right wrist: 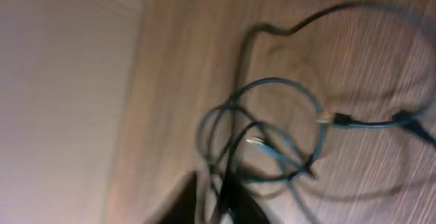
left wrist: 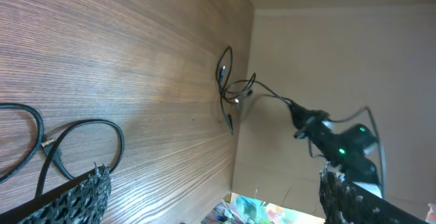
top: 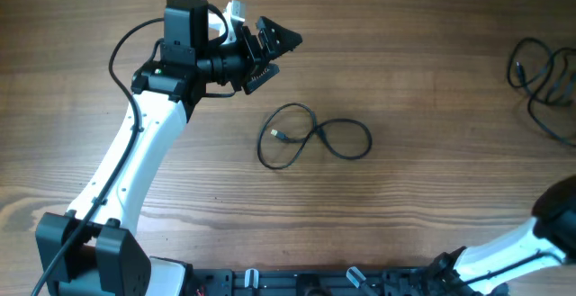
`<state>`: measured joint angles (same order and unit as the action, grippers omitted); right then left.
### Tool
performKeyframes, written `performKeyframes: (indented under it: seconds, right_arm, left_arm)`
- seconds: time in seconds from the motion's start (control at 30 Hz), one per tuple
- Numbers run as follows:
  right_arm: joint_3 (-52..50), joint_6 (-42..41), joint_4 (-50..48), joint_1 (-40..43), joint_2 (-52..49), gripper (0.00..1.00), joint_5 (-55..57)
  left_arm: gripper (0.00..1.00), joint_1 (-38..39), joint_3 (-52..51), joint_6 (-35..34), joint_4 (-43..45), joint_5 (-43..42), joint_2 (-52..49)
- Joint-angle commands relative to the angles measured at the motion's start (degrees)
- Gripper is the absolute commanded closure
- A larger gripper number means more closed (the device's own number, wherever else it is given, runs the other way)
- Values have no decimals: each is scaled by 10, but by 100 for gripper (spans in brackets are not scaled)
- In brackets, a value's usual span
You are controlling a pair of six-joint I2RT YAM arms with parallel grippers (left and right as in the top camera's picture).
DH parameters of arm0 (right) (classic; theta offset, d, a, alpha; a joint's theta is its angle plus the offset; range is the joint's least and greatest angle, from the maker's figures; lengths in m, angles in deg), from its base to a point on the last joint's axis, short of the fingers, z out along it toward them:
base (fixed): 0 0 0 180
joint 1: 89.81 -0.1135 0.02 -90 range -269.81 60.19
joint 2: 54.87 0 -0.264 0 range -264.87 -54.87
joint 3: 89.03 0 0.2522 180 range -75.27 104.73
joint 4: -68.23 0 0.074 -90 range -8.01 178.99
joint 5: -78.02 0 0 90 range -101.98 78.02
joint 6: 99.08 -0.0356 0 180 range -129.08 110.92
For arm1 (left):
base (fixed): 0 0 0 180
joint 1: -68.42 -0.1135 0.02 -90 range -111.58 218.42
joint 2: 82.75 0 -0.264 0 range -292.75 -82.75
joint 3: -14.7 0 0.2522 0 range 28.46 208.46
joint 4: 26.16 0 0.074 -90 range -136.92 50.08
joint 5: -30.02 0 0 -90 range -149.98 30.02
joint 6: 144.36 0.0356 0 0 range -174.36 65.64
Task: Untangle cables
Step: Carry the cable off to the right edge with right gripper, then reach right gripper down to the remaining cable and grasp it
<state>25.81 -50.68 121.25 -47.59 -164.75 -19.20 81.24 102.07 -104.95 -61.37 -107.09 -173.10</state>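
One thin black cable lies alone in a flat figure-eight loop at mid-table, its metal plug inside the left loop; it also shows in the left wrist view. A tangle of black cables lies at the far right edge and shows blurred in the right wrist view. My left gripper is open and empty, held above the table behind the looped cable. My right gripper is high in the air, away from the tangle. In the left wrist view a strand runs taut through the air from the tangle to its tip.
The right arm comes in from the bottom right corner and leaves the overhead view at the right edge. The left arm crosses the left side of the wooden table. The table's right edge is close to the tangle.
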Motion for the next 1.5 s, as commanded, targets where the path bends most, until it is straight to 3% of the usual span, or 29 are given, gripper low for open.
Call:
performKeyframes:
  seconds: [0.0,0.2,0.33,0.53,0.67,0.9,1.13,1.27,1.47]
  right_arm:
    - [5,94,-7,0,-33,0,-6]
    - [11,91,9,0,-21,0,-61]
    - [21,77,1,-1,8,0,-169]
    - [33,45,5,-22,70,0,-214]
    - [33,53,11,-52,113,0,-248]
    - [33,152,71,-161,134,0,-293]
    - [10,242,194,-309,133,1,-238]
    - [-26,285,251,-406,124,1,-173]
    - [-113,280,246,-517,118,1,-119]
  left_arm:
    - [0,2,2,14,1,18,2]
    - [0,2,2,14,1,18,2]
    - [0,2,2,31,-2,23,2]
    - [0,2,2,42,-35,84,2]
    - [0,2,2,131,-80,133,2]
    - [0,2,2,250,-178,222,2]
    - [0,2,2,249,-283,373,2]
    - [0,-3,2,198,-329,462,2]
    - [0,-46,2,170,-342,478,2]
